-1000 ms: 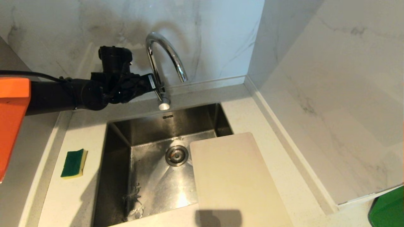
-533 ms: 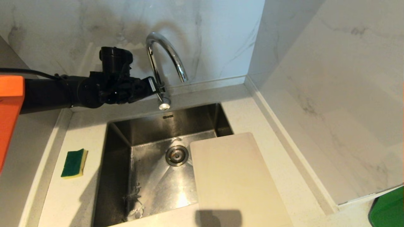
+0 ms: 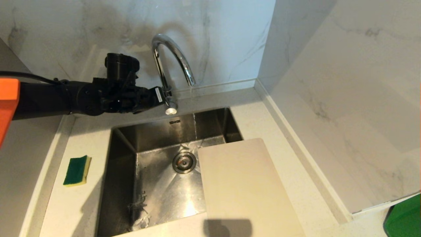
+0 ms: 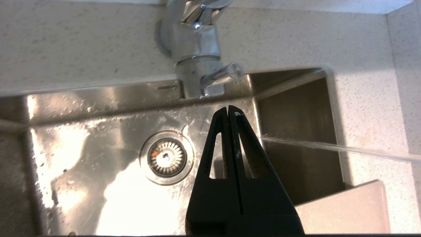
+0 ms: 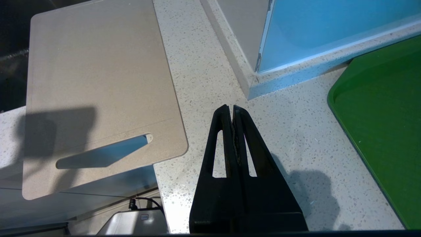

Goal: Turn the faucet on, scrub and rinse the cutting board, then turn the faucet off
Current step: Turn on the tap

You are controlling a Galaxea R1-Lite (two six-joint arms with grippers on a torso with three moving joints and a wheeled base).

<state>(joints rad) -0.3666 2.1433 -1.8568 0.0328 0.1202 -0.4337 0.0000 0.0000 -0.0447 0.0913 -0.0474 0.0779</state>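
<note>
water now streaming from chrome gooseneck faucet, closed left gripper at its lever, cream cutting board over sink, right gripper pinched empty

We see a chrome faucet, cream cutting board, green-and-yellow sponge, speckled white surface and black left hand.

The left pincer sits against the faucet stem, filling the far-left gap at the wall. The cutting board covers the sink's right half; its left half lies open. A sponge occupies the left tabletop.
</note>
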